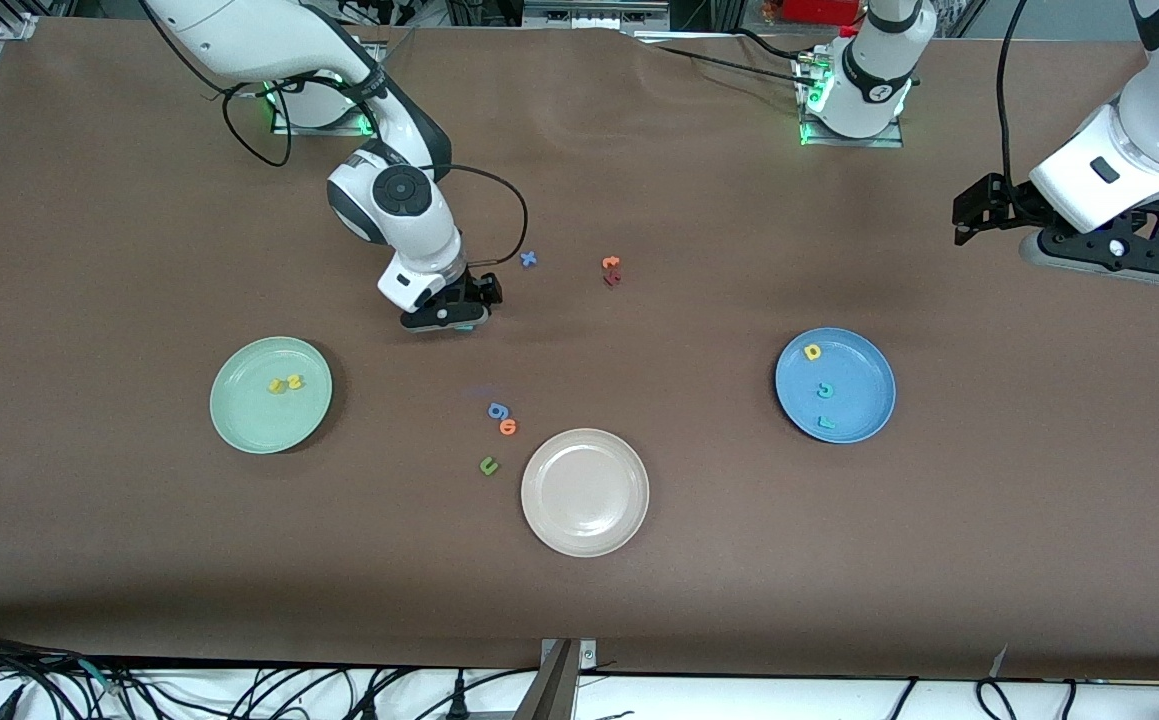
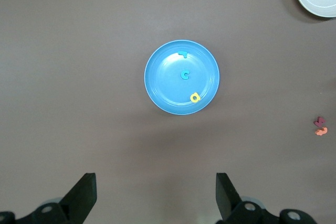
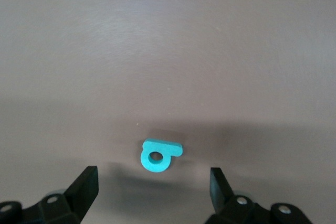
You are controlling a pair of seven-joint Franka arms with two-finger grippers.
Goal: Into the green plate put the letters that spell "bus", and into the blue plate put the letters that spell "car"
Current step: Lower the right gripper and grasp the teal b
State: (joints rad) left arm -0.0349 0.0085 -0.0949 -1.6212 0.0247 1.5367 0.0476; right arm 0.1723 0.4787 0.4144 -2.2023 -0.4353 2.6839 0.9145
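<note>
Right pincer (image 3: 152,187) down low at the tabletop (image 1: 639,620), fingers apart straddling the teal b (image 3: 160,155); lined up to grab it, the last "bus" letter. In the front view the b looks mostly hidden under it. Yellow u and s (image 1: 285,383) already sit in the green plate (image 1: 239,425). Blue plate (image 1: 864,425) holds the c, a, r (image 2: 185,74). Left pincer (image 2: 156,195) waits wide apart above that plate.

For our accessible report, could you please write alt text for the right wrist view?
A small teal b lies flat on the brown table, between the open fingers of the right gripper low over it.
</note>
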